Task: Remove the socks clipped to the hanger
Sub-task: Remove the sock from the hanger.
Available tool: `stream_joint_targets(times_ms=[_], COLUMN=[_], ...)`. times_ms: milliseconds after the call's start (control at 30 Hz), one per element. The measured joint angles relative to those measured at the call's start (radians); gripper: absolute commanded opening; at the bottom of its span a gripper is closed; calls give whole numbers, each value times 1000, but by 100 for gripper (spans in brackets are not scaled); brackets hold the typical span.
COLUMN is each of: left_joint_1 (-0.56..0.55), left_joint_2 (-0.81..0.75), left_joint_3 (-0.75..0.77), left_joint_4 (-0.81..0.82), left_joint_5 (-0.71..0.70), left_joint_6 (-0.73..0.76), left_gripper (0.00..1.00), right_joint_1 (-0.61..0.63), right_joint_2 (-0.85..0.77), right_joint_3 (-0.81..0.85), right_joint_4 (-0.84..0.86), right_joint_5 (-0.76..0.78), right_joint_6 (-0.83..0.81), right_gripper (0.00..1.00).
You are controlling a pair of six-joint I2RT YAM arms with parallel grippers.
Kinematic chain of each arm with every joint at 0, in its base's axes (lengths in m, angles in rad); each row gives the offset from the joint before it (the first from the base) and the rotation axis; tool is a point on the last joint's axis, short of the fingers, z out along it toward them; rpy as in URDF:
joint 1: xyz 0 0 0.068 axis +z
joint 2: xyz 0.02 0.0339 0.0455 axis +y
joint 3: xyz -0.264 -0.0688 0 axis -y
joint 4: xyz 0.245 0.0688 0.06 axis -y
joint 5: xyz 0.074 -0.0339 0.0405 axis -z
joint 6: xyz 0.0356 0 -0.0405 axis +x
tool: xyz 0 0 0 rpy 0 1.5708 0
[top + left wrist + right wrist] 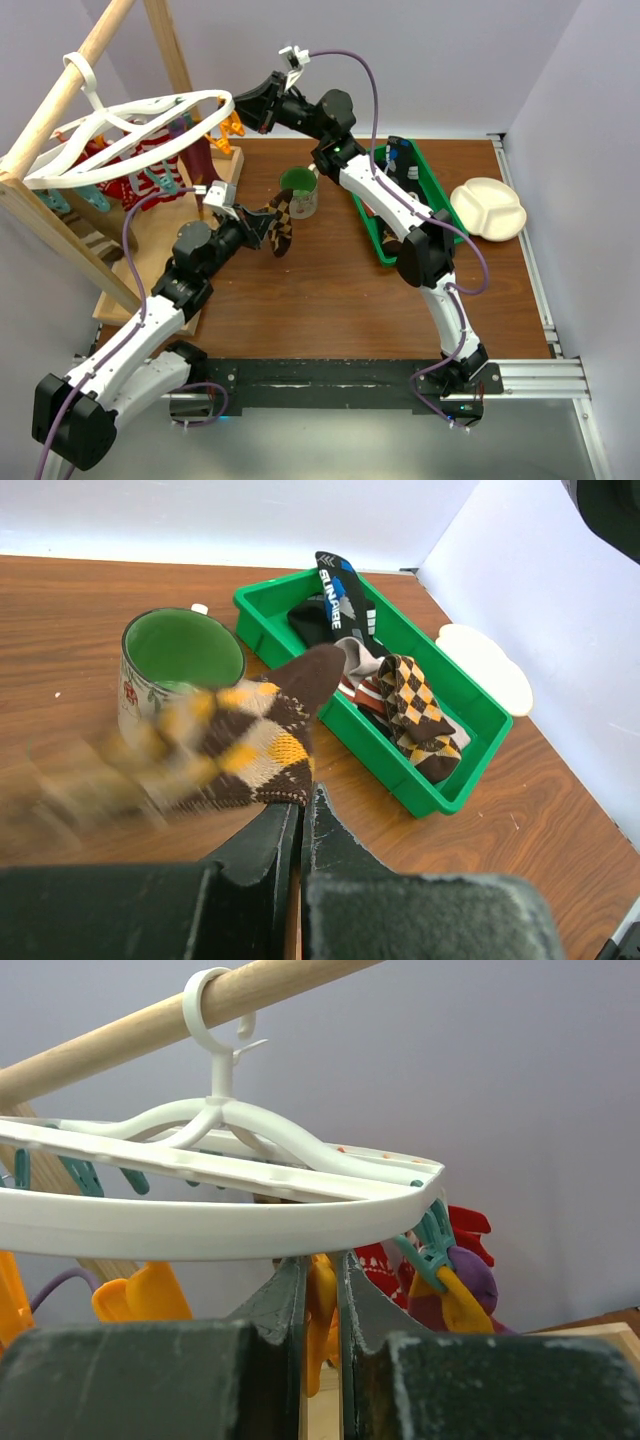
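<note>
The white oval hanger (130, 125) hangs from a wooden pole at the back left. Red-and-white and purple socks (130, 165) stay clipped under it. My left gripper (252, 228) is shut on a brown, tan and yellow checkered sock (280, 225) and holds it above the table by the mug. In the left wrist view the sock (250, 745) is blurred at my gripper (302, 802). My right gripper (240, 108) is at the hanger's right rim. In the right wrist view it (322, 1270) is shut on an orange clip (322, 1305) just under the rim (200, 1230), beside a purple sock (475, 1280).
A green mug (298, 190) stands mid-table. A green bin (428, 195) to its right holds several socks (415, 705). A white divided plate (488, 208) lies at the right edge. The wooden pole frame (60, 100) and its base fill the left side.
</note>
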Motion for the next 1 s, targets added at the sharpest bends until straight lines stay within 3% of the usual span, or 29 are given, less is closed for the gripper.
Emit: stream_joint_targets(times_ms=[67, 167, 200, 433, 567, 700, 1000], left_joint_1=[0, 0, 0, 0, 0, 0, -2], left_joint_2=[-4, -9, -10, -17, -17, -17, 11], left_joint_3=[0, 0, 0, 0, 0, 0, 0], left_joint_4=[-4, -8, -9, -23, -23, -23, -11], left_joint_5=[0, 0, 0, 0, 1, 2, 32], left_joint_6=[0, 0, 0, 0, 0, 2, 16], left_gripper=[0, 0, 0, 0, 0, 0, 0], right_joint_1=[0, 0, 0, 2, 2, 2, -27], right_joint_2=[0, 0, 0, -14, -37, -92, -387], right_joint_3=[-1, -4, -9, -72, -126, -203, -547], right_joint_4=[0, 1, 2, -1, -18, -48, -167], right_joint_5=[1, 5, 9, 19, 24, 51, 256], right_joint_6=[0, 0, -2, -33, -58, -101, -219], right_gripper=[8, 31, 45, 77, 85, 87, 89])
